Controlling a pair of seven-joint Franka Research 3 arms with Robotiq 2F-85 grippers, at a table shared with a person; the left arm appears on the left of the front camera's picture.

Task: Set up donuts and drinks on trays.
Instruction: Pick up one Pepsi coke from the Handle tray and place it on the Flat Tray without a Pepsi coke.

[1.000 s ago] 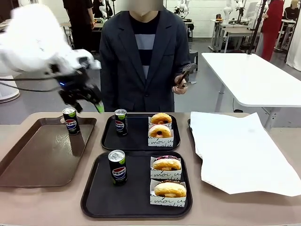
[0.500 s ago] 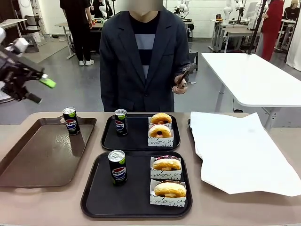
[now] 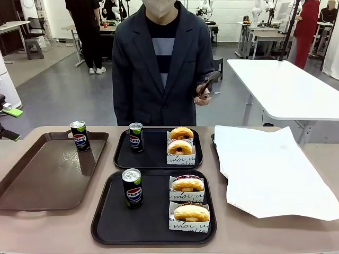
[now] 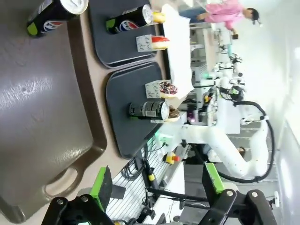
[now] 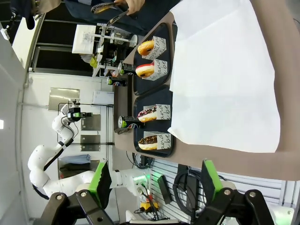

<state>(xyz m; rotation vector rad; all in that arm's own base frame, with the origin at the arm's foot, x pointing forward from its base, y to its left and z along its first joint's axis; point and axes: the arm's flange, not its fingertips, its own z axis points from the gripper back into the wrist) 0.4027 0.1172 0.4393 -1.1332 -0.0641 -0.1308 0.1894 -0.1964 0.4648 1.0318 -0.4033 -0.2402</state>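
Two black trays lie mid-table. The far tray [image 3: 156,154] holds a Pepsi can [image 3: 136,137] and two sleeved donuts [image 3: 180,146]. The near tray [image 3: 153,214] holds another can [image 3: 132,187] and two donuts [image 3: 187,183]. A third can [image 3: 80,135] stands on the brown tray [image 3: 42,174]. My left gripper [image 3: 9,124] hangs open at the picture's left edge, off the table; its wrist view shows the left gripper [image 4: 157,187] empty beside the brown tray [image 4: 37,103]. The right gripper [image 5: 155,183] is open and empty, well back from the trays.
A large white paper sheet [image 3: 265,169] covers the table's right side. A person stands at the far edge holding tongs [image 3: 206,87]. The brown tray is bare apart from its can.
My left arm has drawn back from above the can on the brown tray to the picture's left edge, staying open. Cans, donuts and trays have not moved.
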